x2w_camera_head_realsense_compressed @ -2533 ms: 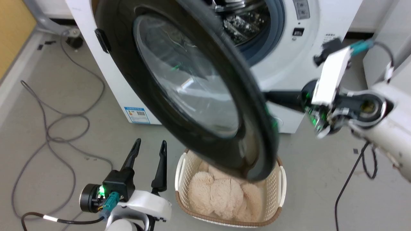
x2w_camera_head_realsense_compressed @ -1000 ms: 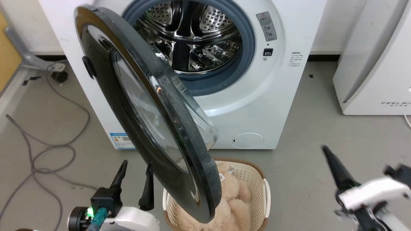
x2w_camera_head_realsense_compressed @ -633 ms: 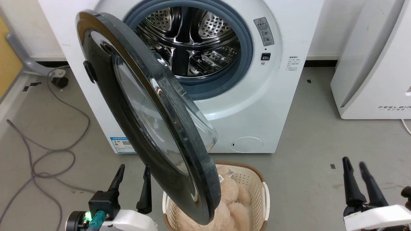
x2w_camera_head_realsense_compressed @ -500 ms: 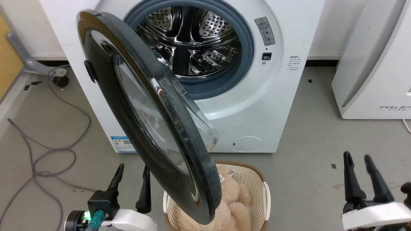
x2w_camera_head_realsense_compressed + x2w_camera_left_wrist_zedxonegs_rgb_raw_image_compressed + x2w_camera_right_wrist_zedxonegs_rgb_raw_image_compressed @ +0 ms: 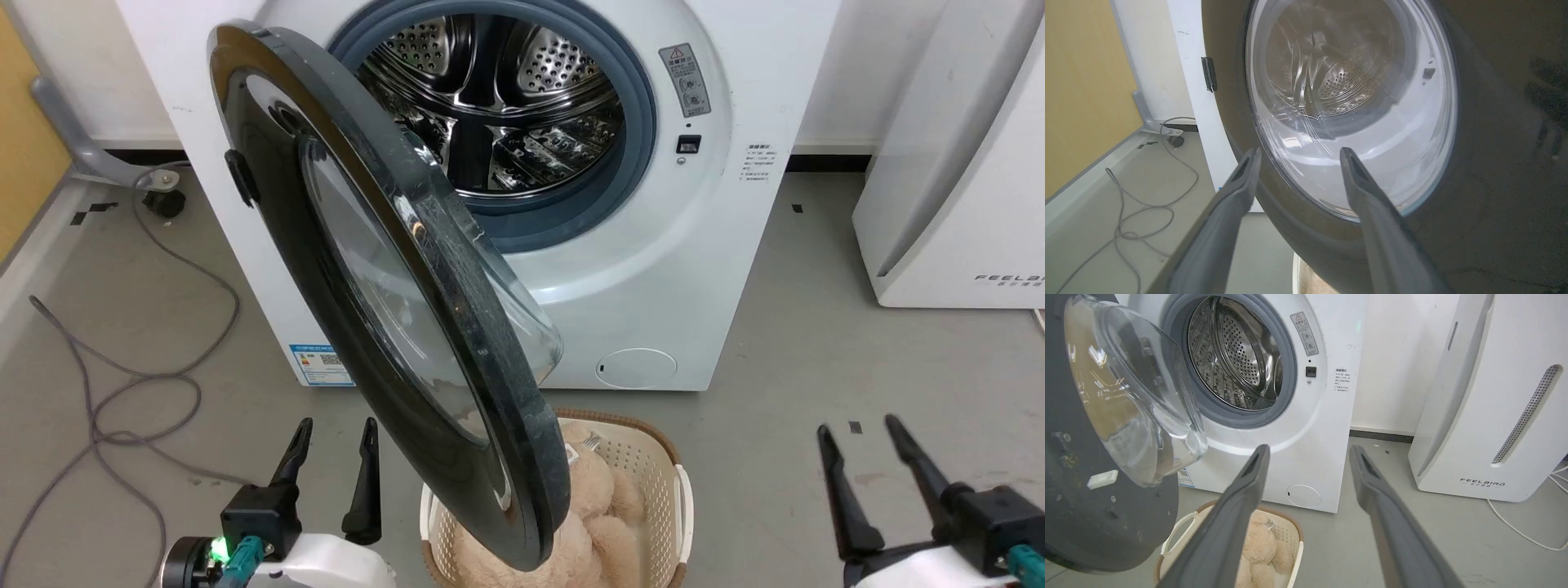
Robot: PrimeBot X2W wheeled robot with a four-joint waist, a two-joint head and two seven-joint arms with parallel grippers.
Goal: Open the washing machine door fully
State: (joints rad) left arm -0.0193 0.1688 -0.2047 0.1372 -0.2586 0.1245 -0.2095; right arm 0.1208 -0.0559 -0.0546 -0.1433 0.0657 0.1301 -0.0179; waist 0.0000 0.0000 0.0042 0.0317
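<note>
Plainly, the washing machine door stands swung out from the washing machine, hinged at the left edge of the machine's front. Its free edge comes towards the camera and hangs above the near-left part of a cream laundry basket. The steel drum and its grey gasket are fully exposed. A blue label sits at the lower left corner of the front and a round flap towards the lower right corner.

The basket rests on the floor just before the machine's bottom edge, with a beige plush toy inside it.

The left gripper hovers low beside the door's outer face, its fingers parted and holding nothing (in the left wrist view the glass bowl fills the gap between them, with no visible contact). The right gripper hangs over bare floor well to the right of the basket, fingers likewise spread and empty, well apart from the door.

A grey cable loops across the floor to the left of the machine. A white appliance stands to the right of the machine.
</note>
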